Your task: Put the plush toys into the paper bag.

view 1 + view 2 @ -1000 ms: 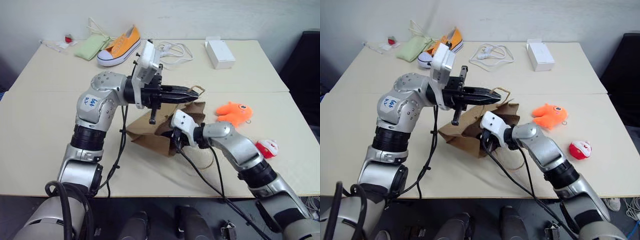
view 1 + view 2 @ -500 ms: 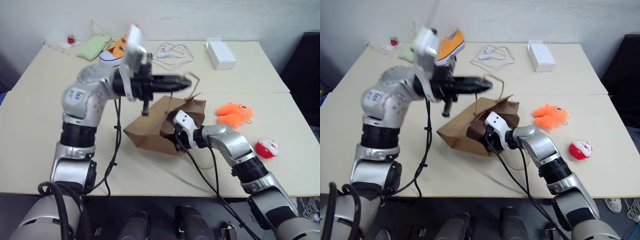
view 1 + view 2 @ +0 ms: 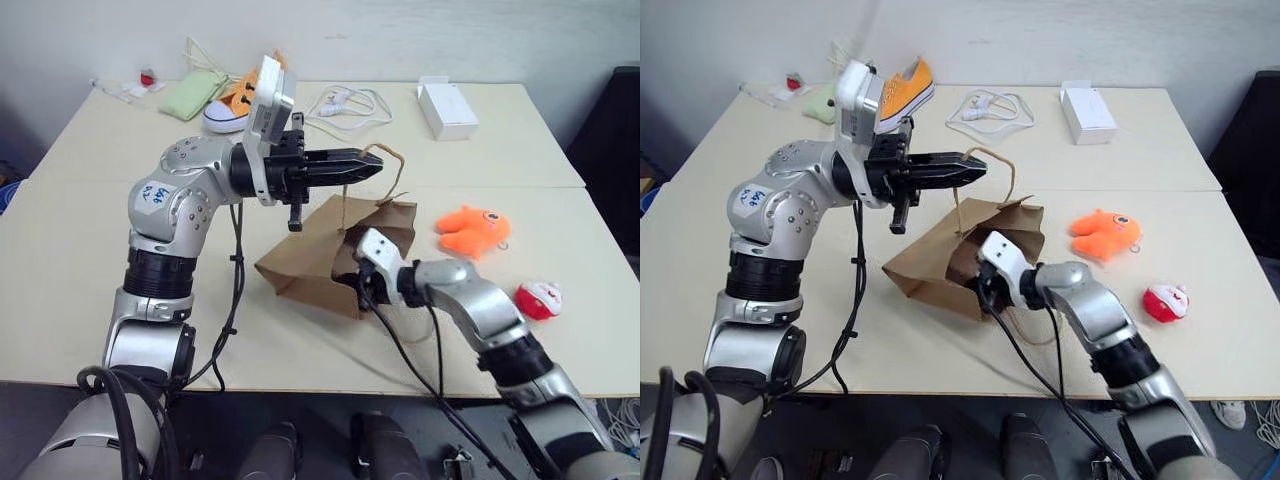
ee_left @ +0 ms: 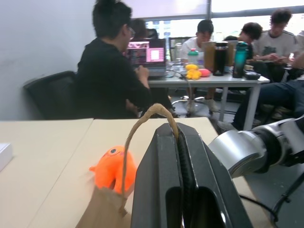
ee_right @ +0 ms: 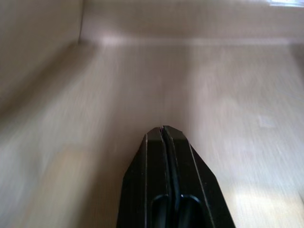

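The left end effector point(image 3: 372, 167) was clamped on the paper bag point(image 3: 320, 262)'s cord handle, the right end effector point(image 3: 983, 296) sat closed inside its mouth, and the orange plush toy point(image 3: 472, 229) lay on the surface point(image 3: 80, 250) at three o'clock of the bag, nearer the right arm, red-and-white toy point(image 3: 538, 299) beyond.

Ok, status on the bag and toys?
Left gripper shut on bag handle. Right gripper shut, inside paper bag. Orange toy, red toy on table.
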You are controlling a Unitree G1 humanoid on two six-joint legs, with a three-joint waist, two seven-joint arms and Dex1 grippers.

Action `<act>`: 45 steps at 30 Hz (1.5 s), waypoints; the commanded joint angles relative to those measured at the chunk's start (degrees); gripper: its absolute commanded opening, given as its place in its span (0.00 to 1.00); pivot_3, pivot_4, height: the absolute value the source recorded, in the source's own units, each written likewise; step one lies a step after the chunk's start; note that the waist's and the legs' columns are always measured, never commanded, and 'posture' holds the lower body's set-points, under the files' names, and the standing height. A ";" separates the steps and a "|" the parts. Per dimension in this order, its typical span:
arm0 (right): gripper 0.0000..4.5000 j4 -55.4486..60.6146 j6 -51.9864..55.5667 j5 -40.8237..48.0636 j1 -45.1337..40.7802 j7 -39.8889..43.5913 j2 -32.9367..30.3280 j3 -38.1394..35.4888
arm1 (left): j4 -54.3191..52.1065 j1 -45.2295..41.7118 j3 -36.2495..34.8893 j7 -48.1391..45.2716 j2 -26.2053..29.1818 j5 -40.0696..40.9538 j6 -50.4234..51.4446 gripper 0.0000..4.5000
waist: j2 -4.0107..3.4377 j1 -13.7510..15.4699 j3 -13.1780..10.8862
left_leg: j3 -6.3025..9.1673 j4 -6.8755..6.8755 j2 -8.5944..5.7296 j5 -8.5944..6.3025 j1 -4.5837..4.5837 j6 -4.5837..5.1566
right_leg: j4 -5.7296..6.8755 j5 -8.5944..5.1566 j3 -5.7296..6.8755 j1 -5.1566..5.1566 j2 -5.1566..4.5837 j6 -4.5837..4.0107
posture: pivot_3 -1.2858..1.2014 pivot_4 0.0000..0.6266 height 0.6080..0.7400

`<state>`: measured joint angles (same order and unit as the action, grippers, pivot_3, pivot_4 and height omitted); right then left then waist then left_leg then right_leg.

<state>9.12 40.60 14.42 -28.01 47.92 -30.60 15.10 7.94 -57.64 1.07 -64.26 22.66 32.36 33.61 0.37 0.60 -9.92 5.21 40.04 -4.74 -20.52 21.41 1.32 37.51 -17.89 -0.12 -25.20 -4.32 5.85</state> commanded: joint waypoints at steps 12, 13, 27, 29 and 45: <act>0.13 33.34 28.09 32.31 15.86 -20.93 3.76 -45.19 | -3.61 2.25 -0.89 -0.39 1.57 1.33 1.04 0.00 | 0.01 -0.18 0.00 | 0.08 -0.01 -0.06 0.01 0.11 0.01 | 0.06 0.00 -0.12 -0.22 0.00 0.00 | 0.52 0.24 1.00; 0.20 31.47 29.61 33.23 14.38 -23.75 4.13 -48.50 | -3.62 2.30 -0.92 -0.42 1.64 1.32 1.03 0.00 | 0.01 -0.11 0.00 | 0.08 -0.02 -0.06 0.02 0.08 0.02 | 0.07 0.00 -0.13 -0.22 0.00 0.00 | 0.52 0.24 1.00; 0.98 -19.16 14.31 14.87 -9.97 -42.18 6.66 -45.03 | -3.29 2.05 -0.05 -0.33 1.08 0.26 -0.77 0.00 | -0.02 -1.22 0.00 | -0.06 -0.20 -0.11 0.12 0.03 0.03 | 0.25 0.00 -0.20 -0.28 -0.05 -0.01 | 0.52 0.24 1.00; 0.98 -24.40 11.70 13.59 -11.69 -42.12 7.15 -44.02 | -3.40 2.07 -0.08 -0.19 1.12 0.22 -0.87 0.00 | -0.04 -1.70 0.00 | -0.06 -0.21 -0.11 0.13 0.01 0.01 | 0.27 0.00 -0.20 -0.28 -0.05 -0.01 | 0.52 0.24 1.00; 0.03 14.32 23.73 35.08 3.89 -24.00 -4.23 -41.37 | -4.21 2.34 -0.02 0.94 1.24 -0.10 -0.91 0.00 | -0.13 -1.92 -0.04 | 0.04 -0.19 -0.13 0.13 0.09 0.03 | 0.20 0.00 -0.16 -0.28 -0.09 -0.01 | 0.52 0.24 1.00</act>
<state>15.34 60.71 42.11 -24.09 21.35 -33.77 -24.94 5.19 -54.74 1.20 -63.43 23.95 32.14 33.66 0.23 -1.32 -9.96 5.25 39.86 -4.84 -20.39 21.47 1.35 37.71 -17.89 -0.30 -25.47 -4.35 5.84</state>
